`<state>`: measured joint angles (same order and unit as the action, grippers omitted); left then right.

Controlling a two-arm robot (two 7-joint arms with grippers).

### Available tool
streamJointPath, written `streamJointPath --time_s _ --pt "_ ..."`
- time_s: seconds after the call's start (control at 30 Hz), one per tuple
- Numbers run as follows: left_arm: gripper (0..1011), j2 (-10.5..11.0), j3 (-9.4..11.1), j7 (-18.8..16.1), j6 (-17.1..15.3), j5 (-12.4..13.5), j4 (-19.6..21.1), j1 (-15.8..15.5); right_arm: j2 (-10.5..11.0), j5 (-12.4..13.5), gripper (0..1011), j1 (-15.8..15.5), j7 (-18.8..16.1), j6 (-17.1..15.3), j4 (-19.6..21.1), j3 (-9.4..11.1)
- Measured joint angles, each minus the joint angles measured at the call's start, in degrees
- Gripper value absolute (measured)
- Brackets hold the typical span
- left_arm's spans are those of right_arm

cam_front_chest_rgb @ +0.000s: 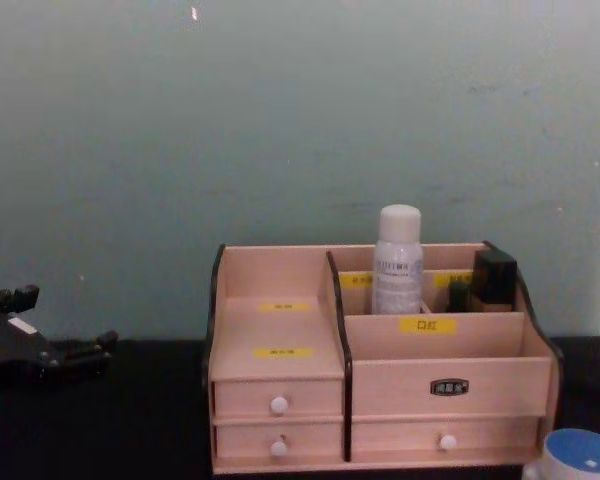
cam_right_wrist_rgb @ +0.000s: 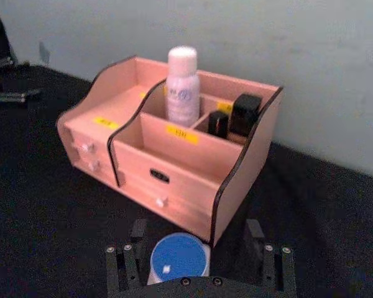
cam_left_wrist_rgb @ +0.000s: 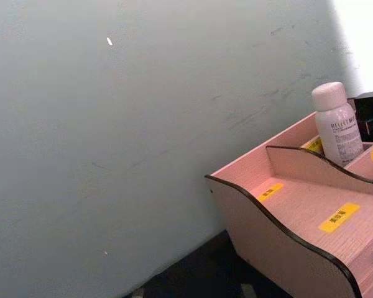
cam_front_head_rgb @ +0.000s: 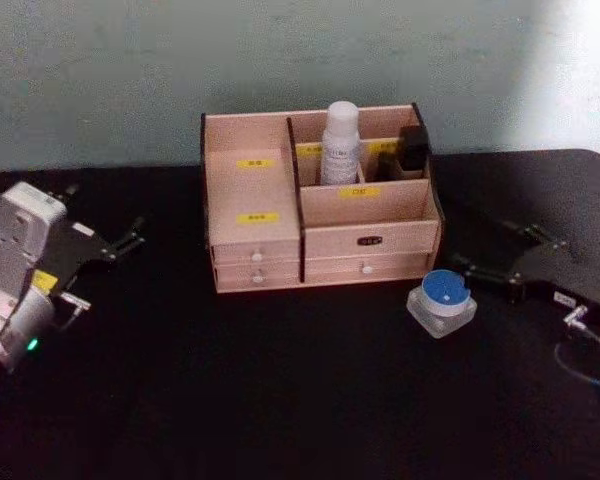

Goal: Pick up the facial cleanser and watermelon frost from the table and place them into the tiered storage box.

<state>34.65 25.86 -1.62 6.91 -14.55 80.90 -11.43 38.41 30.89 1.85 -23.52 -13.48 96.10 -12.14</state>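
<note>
Facial cleanser (cam_front_head_rgb: 340, 145): in tiered storage box (cam_front_head_rgb: 255, 240). Watermelon frost (cam_front_head_rgb: 442, 298): on worktop (cam_front_head_rgb: 280, 400), grasp pending; right end effector (cam_front_head_rgb: 483, 248) spread nearby. Left end effector (cam_front_chest_rgb: 50, 320) parked, spread.

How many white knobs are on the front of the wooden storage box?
3. Upper left drawer knob, lower left drawer knob, lower right drawer knob on the tiered storage box. None looks hidden.

The black tabletop (cam_front_head_rgb: 280, 400) carried the tiered storage box (cam_front_head_rgb: 370, 240), which stood upright toward the rear edge near the wall, drawers facing forward. Just beside the box's front right corner, a small blue-lidded jar (cam_front_head_rgb: 442, 302) stood on the dark surface.
</note>
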Motion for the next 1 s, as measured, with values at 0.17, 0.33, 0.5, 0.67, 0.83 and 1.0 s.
streamJointPath --time_s 0.17,0.33,0.5,0.67,0.83,1.0 --pt "1001 0.0 0.0 0.0 0.0 0.0 0.0 0.0 0.7 -0.2 1003 -0.4 0.2 -1.3 0.2 -1.1" --pt "1001 0.0 0.0 0.0 0.0 0.0 0.0 0.0 1.1 -0.3 1002 -0.5 0.2 -2.3 0.1 -1.9" --pt "1002 0.0 0.0 0.0 0.0 0.0 0.0 0.0 1.2 -0.4 1002 -0.2 0.2 -2.9 -0.4 -2.7" --pt "1001 0.0 0.0 0.0 0.0 0.0 0.0 0.0 1.2 -0.6 1002 0.4 0.2 -3.6 -1.2 -3.5" --pt "1001 0.0 0.0 0.0 0.0 0.0 0.0 0.0 1.0 -0.8 1003 1.4 0.1 -4.3 -2.4 -4.5" --pt "1001 0.0 0.0 0.0 0.0 0.0 0.0 0.0 0.6 -1.0 1002 2.5 -0.4 -4.7 -3.8 -5.4"
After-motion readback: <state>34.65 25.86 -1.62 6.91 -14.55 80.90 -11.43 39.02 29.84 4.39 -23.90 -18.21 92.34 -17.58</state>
